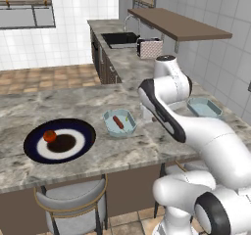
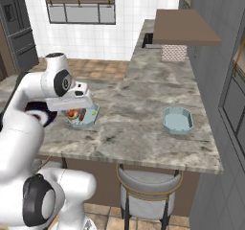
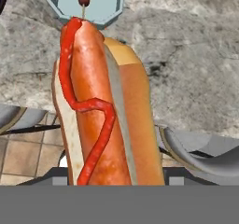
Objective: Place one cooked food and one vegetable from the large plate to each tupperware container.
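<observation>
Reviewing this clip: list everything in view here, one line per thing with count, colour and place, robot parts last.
large plate: one, navy rim, white ring, brown centre; counter, left.
tomato: one, red; on the plate.
tupperware containers: two, pale blue-green; near one beside the plate, far one to the right.
bare sausage: one, reddish-brown; in the near container.
hot dog: one, reddish sausage in tan bun; held in the gripper.
counter: one, grey marble.
stools: two, grey; under the counter.
sink: one, dark; back counter.
gripper: closed on the hot dog, above the counter's front edge.
</observation>
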{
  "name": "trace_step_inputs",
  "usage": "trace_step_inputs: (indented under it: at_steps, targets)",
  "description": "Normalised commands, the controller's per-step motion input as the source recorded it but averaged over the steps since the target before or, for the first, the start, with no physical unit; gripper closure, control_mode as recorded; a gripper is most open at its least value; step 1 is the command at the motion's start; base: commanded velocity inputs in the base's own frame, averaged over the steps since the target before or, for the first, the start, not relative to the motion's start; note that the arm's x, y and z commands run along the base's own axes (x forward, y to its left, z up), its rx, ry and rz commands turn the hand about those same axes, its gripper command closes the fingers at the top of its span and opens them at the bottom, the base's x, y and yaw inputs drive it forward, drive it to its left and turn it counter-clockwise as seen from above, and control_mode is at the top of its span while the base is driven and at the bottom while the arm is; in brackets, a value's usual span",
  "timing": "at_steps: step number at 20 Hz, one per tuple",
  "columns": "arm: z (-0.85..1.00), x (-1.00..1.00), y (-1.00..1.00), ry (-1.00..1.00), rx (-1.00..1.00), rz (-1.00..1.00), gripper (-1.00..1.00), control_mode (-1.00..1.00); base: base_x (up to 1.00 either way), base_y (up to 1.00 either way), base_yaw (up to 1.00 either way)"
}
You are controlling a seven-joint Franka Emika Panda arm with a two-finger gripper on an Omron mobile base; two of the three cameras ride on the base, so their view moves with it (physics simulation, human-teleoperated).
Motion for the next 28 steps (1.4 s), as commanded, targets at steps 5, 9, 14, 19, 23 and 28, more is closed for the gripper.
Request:
trace_step_inputs:
  at_steps: [5,9,14,19,23,28]
  targets:
    - [0.0,0.37,-1.0,0.0,0.02,0.0,1.0,-1.0,0.0,0.0,0.0]
    - [0.0,0.43,-1.0,0.0,0.04,0.0,1.0,-1.0,0.0,0.0,0.0]
    - [0.0,0.38,-1.0,-0.01,0.02,-0.1,1.0,-1.0,0.0,0.0,0.0]
    - [0.0,0.56,-1.0,0.0,0.0,-0.17,1.0,-1.0,0.0,0.0,0.0]
    - [0.0,0.63,-1.0,0.0,0.0,-0.17,1.0,-1.0,0.0,0.0,0.0]
    - [-0.1,0.74,-0.75,-0.05,0.0,-0.06,1.0,-1.0,0.0,0.0,0.0]
